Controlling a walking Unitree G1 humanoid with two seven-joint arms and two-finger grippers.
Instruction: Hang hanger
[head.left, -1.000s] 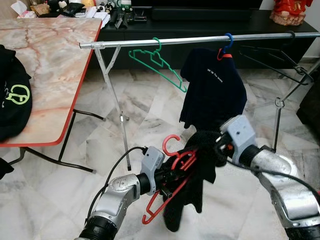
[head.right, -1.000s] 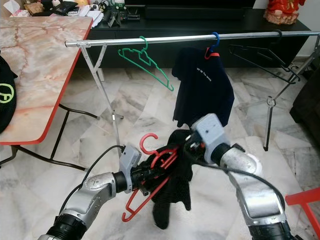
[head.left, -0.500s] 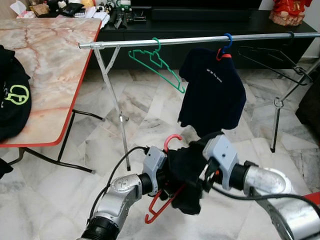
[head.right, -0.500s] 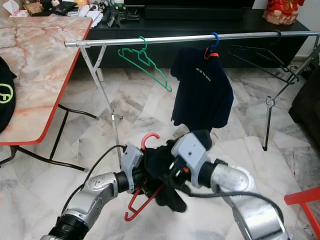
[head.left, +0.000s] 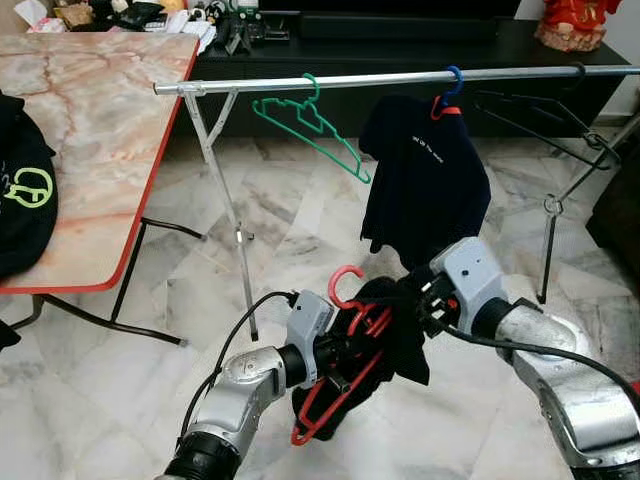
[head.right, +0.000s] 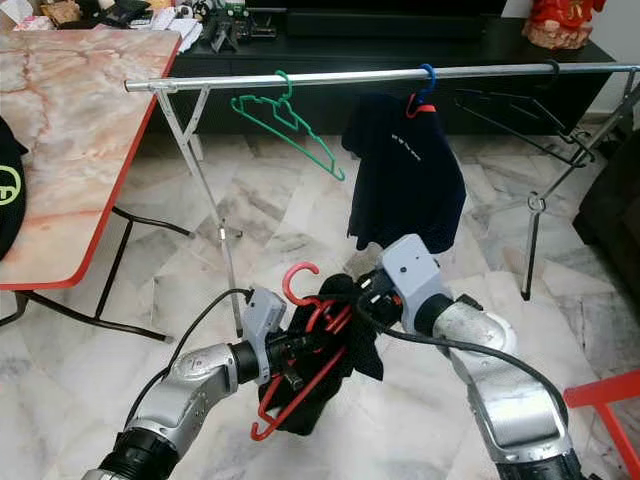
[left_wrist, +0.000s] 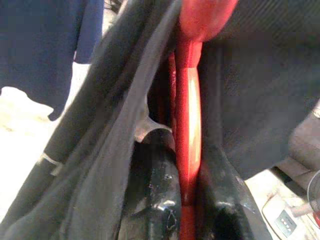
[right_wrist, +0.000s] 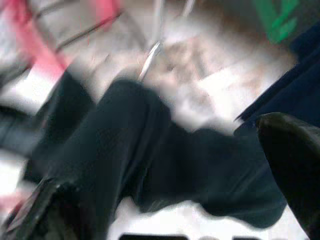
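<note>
Your red hanger (head.left: 345, 360) sits low in the centre of the frame, well below the steel rail (head.left: 400, 79) that runs across the top. Its hook curls upward at the hanger's upper end, and its long axis slants down to the lower left, so it hangs tilted rather than level. A black garment (head.left: 395, 335) is draped over it and bunches toward the right.

Your left pincer (head.left: 338, 352) is clamped on the hanger: in the left wrist view the two black fingers (left_wrist: 157, 200) stand either side of the red bar (left_wrist: 187, 135) with cloth pressed alongside. Your right pincer (head.left: 428, 303) is up against the black garment just right of the hook; whether it is open or closed I cannot tell, as the right wrist view is blurred and shows dark cloth with one finger (right_wrist: 292, 150) at the edge.

The relation that matters is hook to rail. The rail lies above and beyond the hook, toward the top of the frame. It already carries a green hanger (head.left: 310, 120) left of centre, a blue hanger with a navy T-shirt (head.left: 425, 175) right of centre, and a black hanger (head.left: 545, 125) far right. The bare stretch between green and blue lies most directly above the hook, and the left arm, already holding the hanger, looks best placed to lift it there.
</note>
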